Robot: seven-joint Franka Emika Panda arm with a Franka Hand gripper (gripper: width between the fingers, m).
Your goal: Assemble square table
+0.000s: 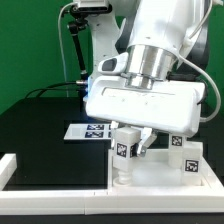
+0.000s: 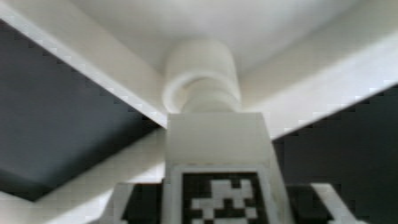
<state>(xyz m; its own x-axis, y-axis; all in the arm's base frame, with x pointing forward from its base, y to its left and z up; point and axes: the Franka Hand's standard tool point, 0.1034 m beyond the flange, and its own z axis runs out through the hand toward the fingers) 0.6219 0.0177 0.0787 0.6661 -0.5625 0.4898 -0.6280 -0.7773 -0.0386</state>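
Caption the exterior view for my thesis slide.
End effector holding a tagged leg upright over the white tabletop, two other legs standing nearby, marker board behind.

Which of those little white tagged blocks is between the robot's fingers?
The leg under the gripper, held above the top; two other legs stand apart at the exterior view's right.

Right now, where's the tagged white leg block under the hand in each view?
Exterior view: the small white tagged leg block stands lower centre, between the fingers of the hand, over the white square plastic table top.
Wrist view: it fills the centre, running away from the camera.
Shared landmark: the block's black-and-white tag.
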